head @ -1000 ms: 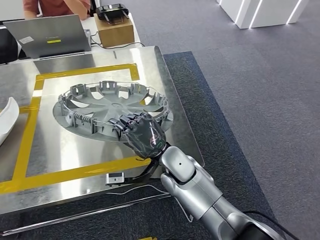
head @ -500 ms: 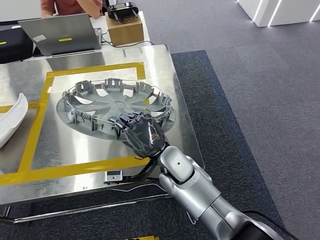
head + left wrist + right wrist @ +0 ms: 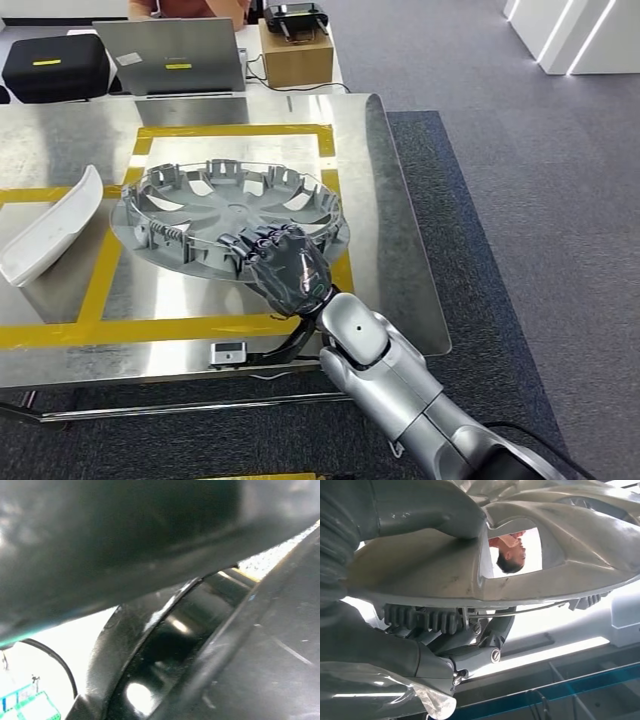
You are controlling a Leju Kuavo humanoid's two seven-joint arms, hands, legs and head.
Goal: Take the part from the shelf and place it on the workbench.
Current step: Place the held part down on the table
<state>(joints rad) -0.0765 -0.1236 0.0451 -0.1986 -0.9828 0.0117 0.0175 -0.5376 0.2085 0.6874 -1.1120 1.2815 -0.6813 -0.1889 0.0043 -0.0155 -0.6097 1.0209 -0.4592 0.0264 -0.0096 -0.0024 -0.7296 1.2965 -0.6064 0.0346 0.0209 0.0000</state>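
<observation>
On the far left of the steel workbench [image 3: 392,200] lies a white curved panel [image 3: 49,228], just outside a square of yellow tape [image 3: 226,131]. Behind it, on the neighbouring table, sit a black case [image 3: 47,68] and a laptop [image 3: 180,55]. Centre: the part, a grey wheel cover [image 3: 219,205], inner side up, sits over the taped square, which looks like the marked drop spot. Its near rim is gripped by the right hand [image 3: 283,265], fingers curled over the edge and the thumb under it in the right wrist view, likely so the wide disc stays level. Whether the cover rests on the bench or hangs just above it is unclear. The left hand's state cannot be told from its dark, blurred wrist view. Further right, a cardboard box [image 3: 296,52] stands at the back. Only the white panel lies near the cover.
</observation>
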